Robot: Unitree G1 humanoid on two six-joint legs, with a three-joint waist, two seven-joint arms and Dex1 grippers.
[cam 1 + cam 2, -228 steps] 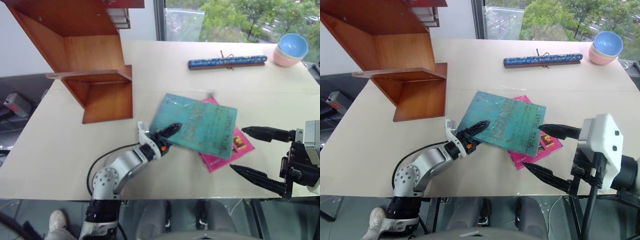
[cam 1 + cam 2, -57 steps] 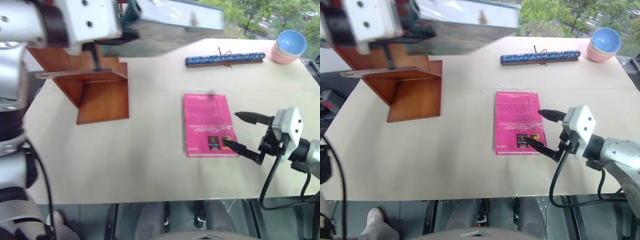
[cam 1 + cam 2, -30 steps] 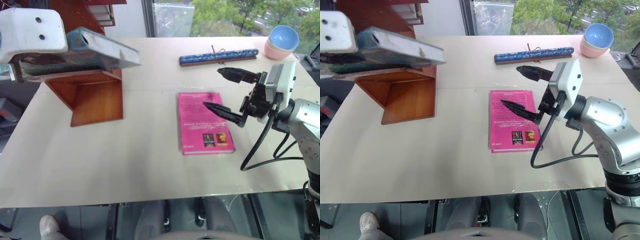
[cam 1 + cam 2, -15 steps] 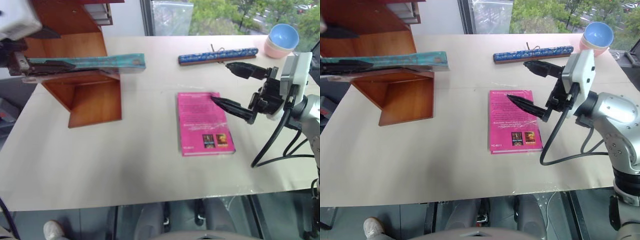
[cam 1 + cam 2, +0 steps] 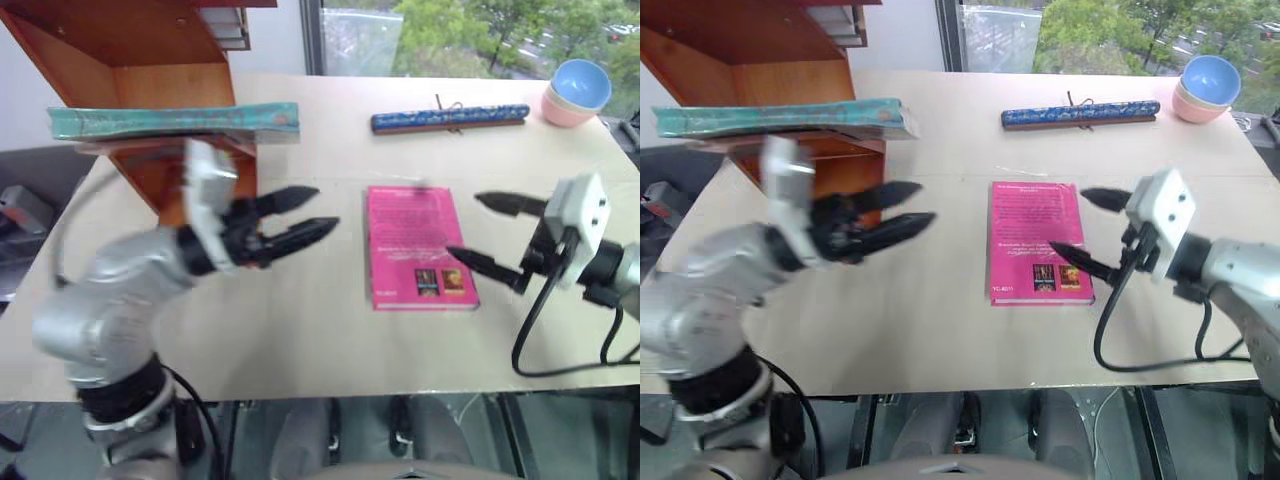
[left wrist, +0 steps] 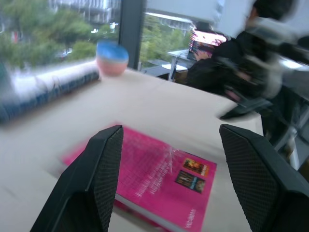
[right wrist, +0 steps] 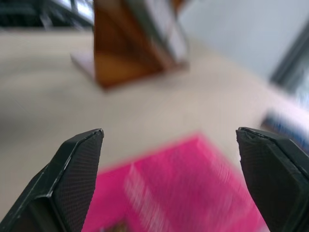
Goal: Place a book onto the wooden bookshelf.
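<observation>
Left eye view: book (image 5: pixel 175 121) lies flat on a board of the wooden bookshelf (image 5: pixel 150 45), one end jutting past the edge; placement looks done.

Left gripper (image 5: pixel 300 215) hangs over the table (image 5: pixel 300 330) below and beside the shelf, fingers parted, empty, pointing level toward the pink book (image 5: pixel 418 246). Right gripper (image 5: pixel 485 232) is spread wide, empty, well above the table by that pink book's right edge. Next move, as judged: draw both arms clear without nudging the overhang.
</observation>
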